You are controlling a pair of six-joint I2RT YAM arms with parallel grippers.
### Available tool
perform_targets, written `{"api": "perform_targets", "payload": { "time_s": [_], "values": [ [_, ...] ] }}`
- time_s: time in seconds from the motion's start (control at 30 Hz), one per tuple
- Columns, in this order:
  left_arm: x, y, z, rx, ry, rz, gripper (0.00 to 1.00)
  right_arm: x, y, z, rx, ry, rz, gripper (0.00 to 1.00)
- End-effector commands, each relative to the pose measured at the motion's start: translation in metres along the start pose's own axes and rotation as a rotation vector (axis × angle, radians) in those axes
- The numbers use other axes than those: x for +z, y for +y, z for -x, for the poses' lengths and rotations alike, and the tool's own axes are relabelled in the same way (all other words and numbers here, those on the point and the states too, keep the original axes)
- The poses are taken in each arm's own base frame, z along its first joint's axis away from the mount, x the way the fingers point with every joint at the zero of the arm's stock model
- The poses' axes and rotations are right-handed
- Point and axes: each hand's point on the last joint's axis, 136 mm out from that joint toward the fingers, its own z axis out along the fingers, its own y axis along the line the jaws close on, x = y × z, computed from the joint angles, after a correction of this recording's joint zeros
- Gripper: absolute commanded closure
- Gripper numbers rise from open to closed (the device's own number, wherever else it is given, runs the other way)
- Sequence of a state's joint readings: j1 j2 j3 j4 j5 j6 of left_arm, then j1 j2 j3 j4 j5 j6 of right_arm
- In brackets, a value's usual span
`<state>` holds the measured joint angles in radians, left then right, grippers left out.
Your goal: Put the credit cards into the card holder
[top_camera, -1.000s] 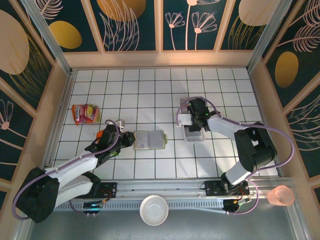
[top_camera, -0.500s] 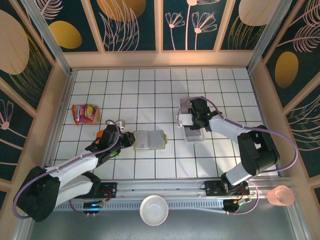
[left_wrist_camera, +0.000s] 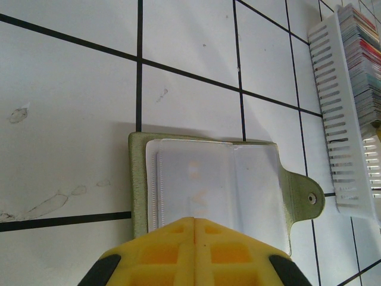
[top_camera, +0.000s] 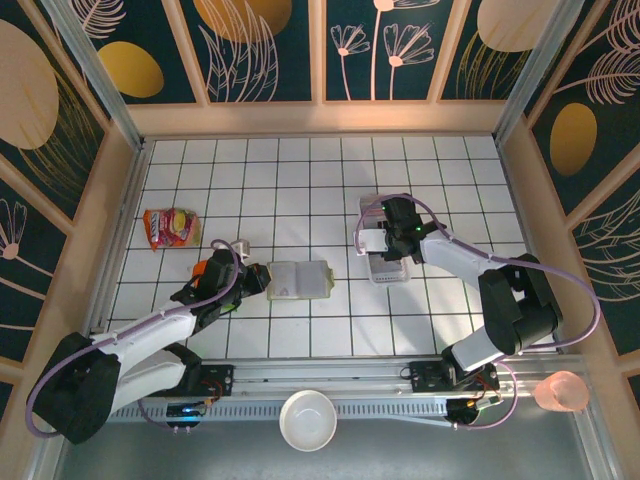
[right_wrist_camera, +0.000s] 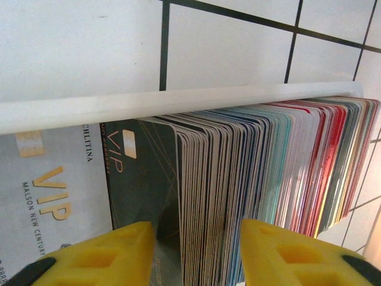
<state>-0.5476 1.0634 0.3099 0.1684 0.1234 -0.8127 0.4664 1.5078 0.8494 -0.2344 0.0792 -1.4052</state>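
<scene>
left gripper [left_wrist_camera: 193, 229], closed, is hovering at the card holder's [left_wrist_camera: 208, 179] left edge. right gripper [right_wrist_camera: 196, 241], fingers apart, is straddling many credit cards [right_wrist_camera: 268, 179] right of the holder: risking lifting several together.

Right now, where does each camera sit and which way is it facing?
Top external: above and behind the bases, looking down on the tiled table; both arms show.
Left wrist: looks down past the shut left tool at the open card holder.
Right wrist: looks down between the parted fingers of the right tool at the credit cards.
Shared: left wrist and top both show the card holder and the white tray.
</scene>
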Motion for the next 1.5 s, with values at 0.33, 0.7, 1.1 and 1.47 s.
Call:
{"api": "perform_targets", "payload": {
  "time_s": [0.33,0.7,1.1,1.47],
  "values": [
    [0.0,0.006,-0.004,-0.014,0.007,0.007,0.95,0.011,-0.009,0.0,-0.006,0.001,-0.024,0.23],
    [-0.002,0.004,-0.001,-0.011,-0.004,0.006,0.96,-0.009,-0.021,0.0,-0.008,0.005,-0.037,0.59],
    [-0.003,0.003,0.0,-0.013,-0.006,0.002,0.97,-0.012,-0.014,-0.004,-0.008,0.01,-0.033,0.73],
    [-0.004,0.004,-0.001,-0.012,-0.008,0.003,0.97,-0.014,-0.011,-0.006,0.006,0.016,-0.011,0.9]
  ]
}}
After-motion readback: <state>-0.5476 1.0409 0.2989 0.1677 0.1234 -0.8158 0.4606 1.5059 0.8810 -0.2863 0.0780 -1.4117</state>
